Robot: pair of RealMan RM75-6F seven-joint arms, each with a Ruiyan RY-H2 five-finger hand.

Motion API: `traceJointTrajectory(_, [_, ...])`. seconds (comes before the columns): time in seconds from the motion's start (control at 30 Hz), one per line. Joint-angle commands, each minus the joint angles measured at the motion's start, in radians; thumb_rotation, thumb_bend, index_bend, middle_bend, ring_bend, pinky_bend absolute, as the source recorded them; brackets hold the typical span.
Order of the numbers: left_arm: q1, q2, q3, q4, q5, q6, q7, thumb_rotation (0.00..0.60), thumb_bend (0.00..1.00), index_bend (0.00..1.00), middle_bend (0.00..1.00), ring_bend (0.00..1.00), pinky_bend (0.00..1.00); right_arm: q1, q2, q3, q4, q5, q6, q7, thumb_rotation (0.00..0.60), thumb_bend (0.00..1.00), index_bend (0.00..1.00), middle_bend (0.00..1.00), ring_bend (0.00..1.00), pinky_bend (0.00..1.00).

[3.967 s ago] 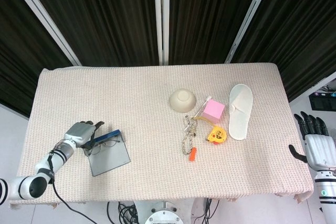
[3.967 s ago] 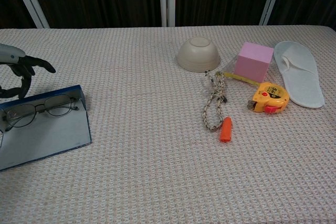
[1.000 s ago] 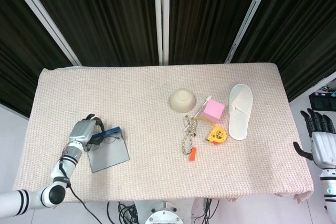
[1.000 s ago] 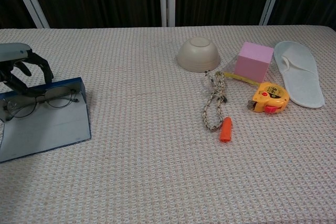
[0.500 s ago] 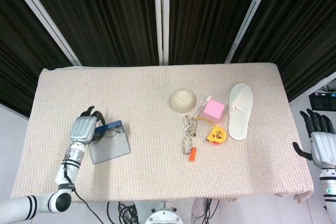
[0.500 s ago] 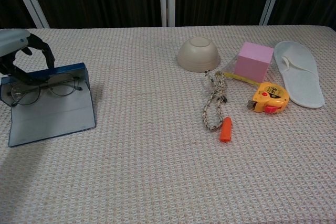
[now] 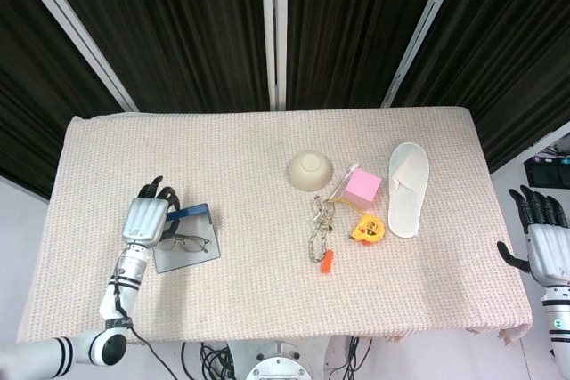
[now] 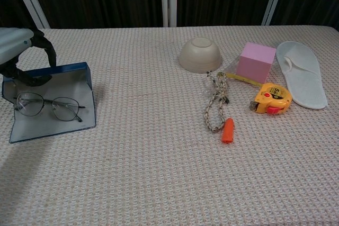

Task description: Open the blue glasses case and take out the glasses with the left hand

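While blue glasses case [image 8: 50, 101] lies open near the table's left edge, glasses [image 8: 48, 105] loose on its flap, left hand [image 8: 21, 56] fingers curled over its rear wall; right hand [image 7: 541, 242] fingers spread, off-table

Probably robot lab: cloth-covered test table [image 7: 267, 140], black curtains [image 7: 178, 24], loose cables [image 7: 209, 358] underneath.
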Motion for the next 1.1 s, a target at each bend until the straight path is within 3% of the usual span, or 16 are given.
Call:
traceJointTrajectory(0.03, [0.003, 0.002, -0.01, -0.001, -0.01, -0.022, -0.004, 0.6, 0.45, 0.61, 0.27, 0.06, 0.18, 0.0, -0.001, -0.001, 0.001, 0.0, -0.001, 0.001, 0.6, 0.23, 0.0, 0.0, 0.0, 0.0])
traceJointTrajectory(0.3, [0.007, -0.007, -0.03, 0.029, -0.02, -0.057, -0.008, 0.6, 0.45, 0.6, 0.27, 0.06, 0.18, 0.0, -0.003, -0.002, 0.004, -0.001, -0.003, 0.003, 0.6, 0.23, 0.0, 0.0, 0.0, 0.0])
traceJointTrajectory(0.37, [0.008, -0.009, -0.038, 0.038, -0.018, -0.067, -0.023, 0.6, 0.45, 0.57, 0.27, 0.06, 0.18, 0.001, -0.003, -0.002, 0.004, 0.0, -0.004, 0.002, 0.6, 0.23, 0.0, 0.0, 0.0, 0.0])
traceJointTrajectory(0.4, [0.009, -0.008, -0.041, 0.041, -0.016, -0.072, -0.034, 0.6, 0.45, 0.53, 0.26, 0.06, 0.18, 0.001, -0.003, -0.003, 0.003, -0.001, -0.005, 0.001, 0.6, 0.23, 0.0, 0.0, 0.0, 0.0])
traceJointTrajectory(0.53, [0.015, -0.012, -0.056, 0.068, -0.003, -0.073, -0.065, 0.6, 0.31, 0.07, 0.23, 0.06, 0.18, 0.0, -0.003, -0.002, 0.002, -0.001, -0.003, -0.001, 0.6, 0.23, 0.0, 0.0, 0.0, 0.0])
traceJointTrajectory(0.6, [0.018, -0.016, -0.064, 0.077, -0.003, -0.065, -0.064, 0.6, 0.27, 0.01, 0.22, 0.06, 0.18, 0.0, -0.003, -0.002, 0.002, -0.001, -0.003, -0.001, 0.6, 0.23, 0.0, 0.0, 0.0, 0.0])
traceJointTrajectory(0.87, [0.035, 0.011, -0.086, 0.032, -0.033, -0.083, -0.069, 0.6, 0.22, 0.01, 0.14, 0.06, 0.18, -0.001, -0.002, -0.002, 0.002, -0.001, -0.001, 0.003, 0.6, 0.23, 0.0, 0.0, 0.0, 0.0])
traceJointTrajectory(1.03, [0.057, 0.085, -0.07, -0.111, -0.026, -0.1, -0.086, 0.6, 0.23, 0.23, 0.14, 0.06, 0.18, -0.002, -0.001, -0.001, 0.003, -0.001, 0.001, 0.007, 0.6, 0.23, 0.0, 0.0, 0.0, 0.0])
traceJointTrajectory(1.1, [0.066, 0.11, -0.06, -0.167, -0.021, -0.095, -0.076, 0.6, 0.24, 0.25, 0.14, 0.06, 0.16, -0.002, -0.001, 0.001, 0.003, 0.0, 0.002, 0.01, 0.6, 0.23, 0.0, 0.0, 0.0, 0.0])
